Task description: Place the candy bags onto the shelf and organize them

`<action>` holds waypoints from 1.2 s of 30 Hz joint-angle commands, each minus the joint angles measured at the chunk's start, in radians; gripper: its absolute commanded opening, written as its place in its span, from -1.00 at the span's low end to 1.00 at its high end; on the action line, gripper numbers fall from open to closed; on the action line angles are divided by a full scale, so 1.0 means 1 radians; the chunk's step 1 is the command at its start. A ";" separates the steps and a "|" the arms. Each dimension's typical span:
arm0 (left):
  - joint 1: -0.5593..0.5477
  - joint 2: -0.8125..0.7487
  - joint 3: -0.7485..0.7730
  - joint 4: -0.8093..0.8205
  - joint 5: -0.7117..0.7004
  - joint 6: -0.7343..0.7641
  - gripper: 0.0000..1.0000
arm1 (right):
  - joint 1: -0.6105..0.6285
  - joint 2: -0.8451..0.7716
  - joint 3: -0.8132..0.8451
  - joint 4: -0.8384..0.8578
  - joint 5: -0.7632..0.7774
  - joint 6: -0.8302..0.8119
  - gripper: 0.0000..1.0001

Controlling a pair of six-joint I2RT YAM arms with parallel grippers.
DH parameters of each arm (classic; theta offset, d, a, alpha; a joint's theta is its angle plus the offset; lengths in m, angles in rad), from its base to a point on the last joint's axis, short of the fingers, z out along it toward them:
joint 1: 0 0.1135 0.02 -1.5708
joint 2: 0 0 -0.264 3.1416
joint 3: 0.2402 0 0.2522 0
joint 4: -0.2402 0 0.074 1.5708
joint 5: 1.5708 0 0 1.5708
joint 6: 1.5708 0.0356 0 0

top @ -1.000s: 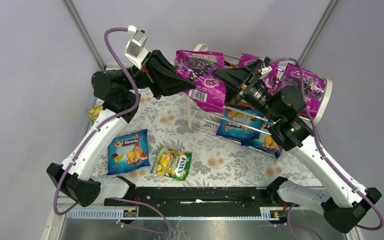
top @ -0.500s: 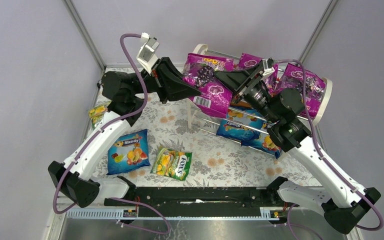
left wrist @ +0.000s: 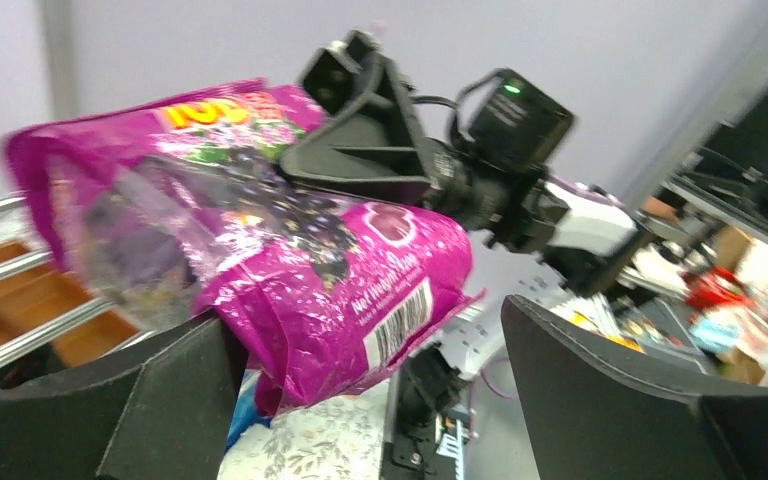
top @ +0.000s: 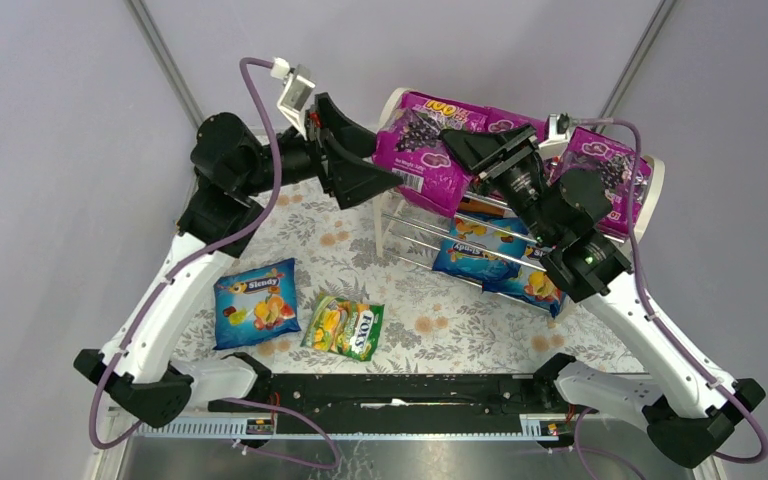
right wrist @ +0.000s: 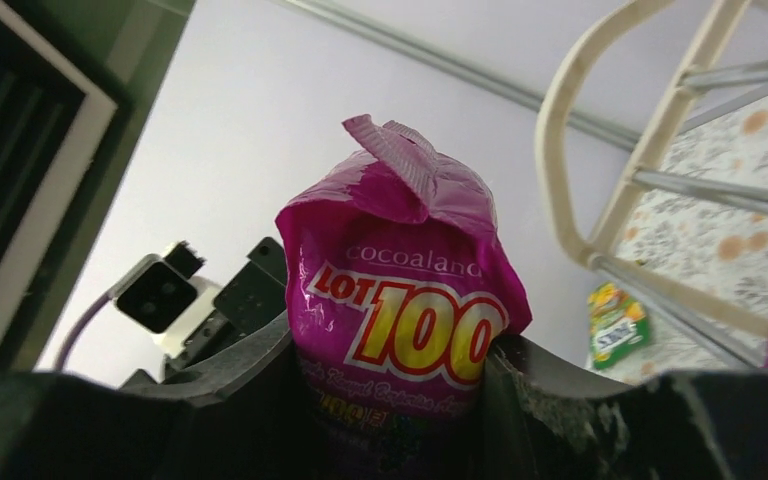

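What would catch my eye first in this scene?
A bright magenta candy bag is held up at the top tier of the shelf, pinched by the right gripper while the left gripper gapes open beside it. On the flowery table in front, a blue Slendy bag and a green FOX'S bag lie loose.

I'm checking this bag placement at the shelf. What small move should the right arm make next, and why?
Probably ease the magenta bag back and down onto the top tier of the shelf before opening. The right gripper is shut on the bag's right side, the left gripper stands open at the barcode end, and that end seems to hang out past the tier's edge.
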 commanded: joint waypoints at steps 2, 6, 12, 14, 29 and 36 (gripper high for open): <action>0.016 -0.046 0.168 -0.397 -0.428 0.247 0.97 | 0.014 0.017 0.180 -0.056 0.091 -0.123 -0.19; 0.021 -0.115 0.124 -0.453 -0.694 0.277 0.97 | 0.014 0.079 0.268 -0.128 0.116 -0.205 -0.18; 0.021 -0.252 -0.055 -0.348 -0.950 0.298 0.97 | 0.012 0.176 0.377 -0.219 0.186 -0.316 -0.18; 0.021 -0.283 -0.095 -0.329 -1.019 0.309 0.97 | 0.011 0.208 0.425 -0.237 0.214 -0.357 -0.16; 0.087 -0.318 -0.241 -0.232 -0.970 0.248 0.97 | -0.198 0.368 0.485 -0.231 -0.050 -0.204 -0.07; 0.122 -0.310 -0.260 -0.209 -0.899 0.209 0.97 | -0.215 0.455 0.586 -0.340 -0.155 -0.227 0.14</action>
